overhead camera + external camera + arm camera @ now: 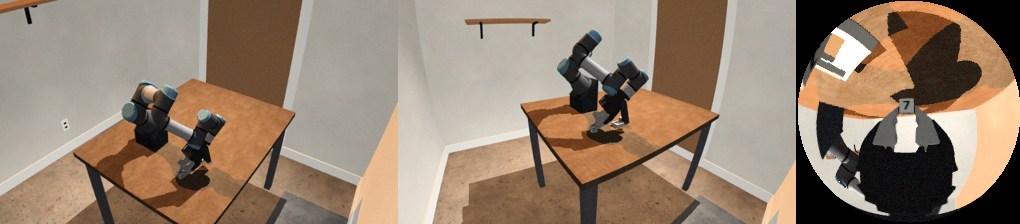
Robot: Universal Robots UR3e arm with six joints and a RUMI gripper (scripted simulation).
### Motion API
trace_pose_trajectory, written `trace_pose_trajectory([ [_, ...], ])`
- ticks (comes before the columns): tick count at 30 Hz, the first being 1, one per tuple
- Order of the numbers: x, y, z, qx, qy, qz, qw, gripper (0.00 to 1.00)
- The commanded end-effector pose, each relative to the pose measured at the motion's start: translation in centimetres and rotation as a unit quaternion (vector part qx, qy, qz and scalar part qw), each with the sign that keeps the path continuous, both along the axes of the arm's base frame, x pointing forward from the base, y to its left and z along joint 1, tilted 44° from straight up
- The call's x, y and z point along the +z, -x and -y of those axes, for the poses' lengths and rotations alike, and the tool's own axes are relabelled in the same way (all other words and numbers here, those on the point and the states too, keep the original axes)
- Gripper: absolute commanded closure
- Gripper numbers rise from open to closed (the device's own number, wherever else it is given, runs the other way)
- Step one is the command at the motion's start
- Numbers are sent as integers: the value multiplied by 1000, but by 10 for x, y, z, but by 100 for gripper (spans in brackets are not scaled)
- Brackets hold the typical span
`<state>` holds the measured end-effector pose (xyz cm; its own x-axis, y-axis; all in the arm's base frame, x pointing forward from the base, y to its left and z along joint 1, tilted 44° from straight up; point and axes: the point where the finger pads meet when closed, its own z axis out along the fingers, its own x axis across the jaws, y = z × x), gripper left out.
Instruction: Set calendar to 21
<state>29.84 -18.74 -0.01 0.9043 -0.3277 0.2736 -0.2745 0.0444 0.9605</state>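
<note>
A small grey cube (906, 106) sits between my fingertips in the wrist view, with an upright dark 7 on the face toward the camera. My gripper (180, 175) (593, 129) is shut on it, tilted, with its tips low near the table top; whether the cube touches the table I cannot tell. The grey and white calendar (619, 123) (856, 54) stands beside the gripper, at the upper left of the wrist view, partly cut off. No month name is readable. The other cube cannot be made out, and the cube's other faces are hidden.
The wooden table (242, 115) (665, 115) carries the arm's black base (151, 139) (584, 101) toward its back left. The arm's dark shadow lies around the gripper. The table's front edge is beyond the gripper. A wall shelf (507, 21) is far behind.
</note>
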Motion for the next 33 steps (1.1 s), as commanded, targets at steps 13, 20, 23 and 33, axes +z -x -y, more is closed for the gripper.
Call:
trace_pose_trajectory([
  [13, 2, -1, -2, 0, 0, 1, 1000, 90],
  [20, 13, -1, -12, 0, 0, 1, 1000, 90],
  [23, 22, -2, -21, 0, 0, 1, 1000, 90],
  [33, 44, -3, -43, 0, 0, 1, 1000, 90],
])
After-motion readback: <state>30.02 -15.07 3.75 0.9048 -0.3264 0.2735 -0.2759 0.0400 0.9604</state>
